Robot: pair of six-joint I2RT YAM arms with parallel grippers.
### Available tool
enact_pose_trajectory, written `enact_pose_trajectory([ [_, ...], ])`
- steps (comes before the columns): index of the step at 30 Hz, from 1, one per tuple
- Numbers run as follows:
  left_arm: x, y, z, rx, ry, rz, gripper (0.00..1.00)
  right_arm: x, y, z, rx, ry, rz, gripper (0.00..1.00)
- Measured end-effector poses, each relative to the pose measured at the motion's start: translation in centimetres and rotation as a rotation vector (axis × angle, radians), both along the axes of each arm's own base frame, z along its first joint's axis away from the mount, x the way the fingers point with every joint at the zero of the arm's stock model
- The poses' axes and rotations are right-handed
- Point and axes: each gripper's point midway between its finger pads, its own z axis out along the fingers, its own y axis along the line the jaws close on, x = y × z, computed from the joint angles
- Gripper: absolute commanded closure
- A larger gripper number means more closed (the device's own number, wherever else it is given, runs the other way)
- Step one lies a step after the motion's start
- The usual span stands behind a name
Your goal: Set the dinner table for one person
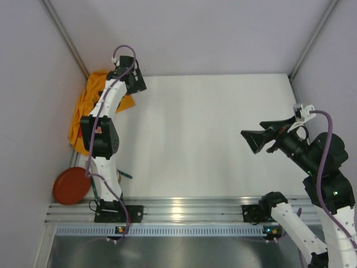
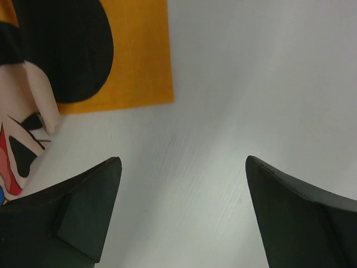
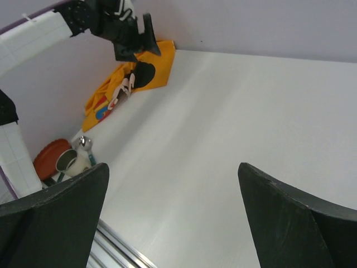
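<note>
The dinner table [image 1: 212, 139] bears an orange cloth [image 1: 81, 111] far left and a red plate [image 1: 71, 186] near left.

One white table [image 1: 212, 139] fills the frame, with two robot arms: the left arm [image 1: 103, 134] and the right arm [image 1: 312, 162]. At the left edge are one orange cloth [image 1: 83, 111] and one red plate [image 1: 71, 187], and the right wrist view's lower left shows one cup [image 3: 71, 162].
</note>
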Motion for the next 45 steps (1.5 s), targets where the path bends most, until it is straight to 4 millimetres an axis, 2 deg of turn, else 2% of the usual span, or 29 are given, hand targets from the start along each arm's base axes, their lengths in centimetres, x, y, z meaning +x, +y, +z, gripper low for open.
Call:
enact_pose_trajectory([
  [1,-0.7,-0.1,-3.3,0.040,0.098,-0.007,0.02,0.2,0.0,-0.1,-0.002,0.007,-0.004,0.00],
  [3,-2.2,-0.5,-8.0,0.102,0.244,-0.029,0.03,0.7,0.0,-0.8,-0.005,0.026,-0.013,0.00],
  [4,-3.0,-0.4,-9.6,0.128,0.300,-0.037,0.04,0.9,0.0,-1.2,-0.005,0.040,-0.018,0.00],
  [6,-3.9,0.0,-11.2,0.170,0.365,-0.038,0.04,1.4,0.1,-2.3,-0.006,0.075,-0.024,0.00],
  [11,-3.8,1.7,-11.1,0.229,0.367,0.002,0.04,2.6,0.3,-4.8,-0.023,0.163,-0.035,0.00],
  [14,-3.5,2.3,-11.6,0.249,0.368,0.010,0.04,3.2,0.4,-5.6,-0.030,0.192,-0.043,0.00],
  [17,-3.0,2.4,-12.9,0.260,0.382,0.006,0.04,3.8,0.5,-6.1,-0.034,0.215,-0.048,0.00],
  [22,-2.4,2.4,-17.1,0.277,0.442,-0.014,0.04,4.9,0.8,-6.9,-0.037,0.253,-0.056,0.00],
  [28,0.0,2.7,-16.6,0.275,0.382,0.001,0.04,6.3,1.2,-7.6,-0.025,0.281,-0.062,0.00],
  [31,0.5,3.4,-17.4,0.267,0.384,0.018,0.06,6.8,1.4,-8.6,-0.028,0.313,-0.066,0.00],
  [38,1.5,5.5,-17.6,0.241,0.357,0.055,0.10,7.8,1.7,-9.7,-0.035,0.347,-0.069,0.00],
  [41,1.9,5.9,-17.7,0.228,0.345,0.062,0.30,8.5,1.9,-9.9,-0.034,0.348,-0.068,0.00],
  [42,2.0,5.9,-17.8,0.224,0.343,0.063,0.56,8.7,2.0,-10.0,-0.036,0.353,-0.068,0.00],
  [45,2.3,5.6,-18.3,0.207,0.338,0.053,0.91,9.3,2.2,-10.7,-0.043,0.374,-0.065,0.00],
])
